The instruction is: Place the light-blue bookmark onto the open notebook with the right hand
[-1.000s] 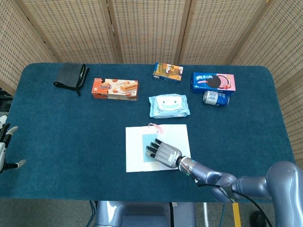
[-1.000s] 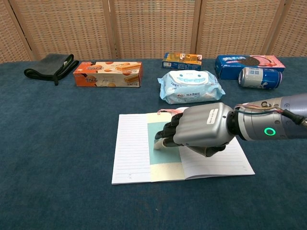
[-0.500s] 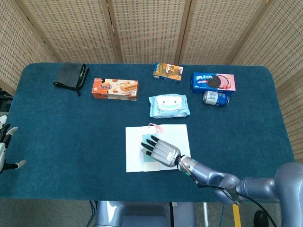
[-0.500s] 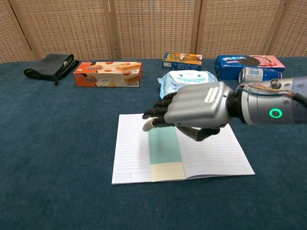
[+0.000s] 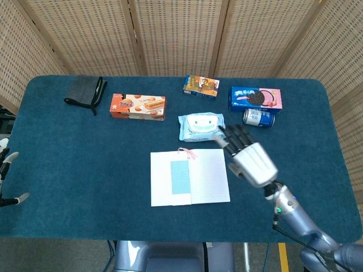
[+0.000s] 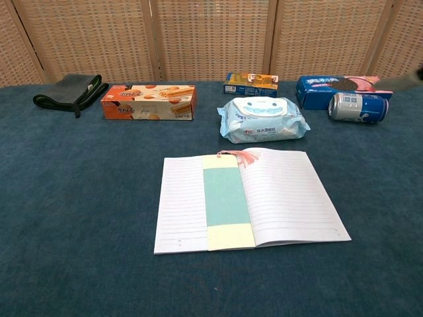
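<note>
Overhead, the light-blue bookmark (image 5: 180, 175) lies flat on the open notebook (image 5: 189, 176) at lower centre, while the right hand (image 5: 248, 155), spread and empty, hangs right of it beside the wipes pack (image 5: 201, 126). From the chest, only a sliver of the right hand shows; a careless sweep could snag the bookmark's pink tassel (image 6: 242, 156).

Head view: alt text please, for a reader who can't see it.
The light-blue bookmark lies flat on the open notebook on a blue table; the right hand, empty with fingers spread, hovers beside the notebook near a wet-wipes pack.
</note>
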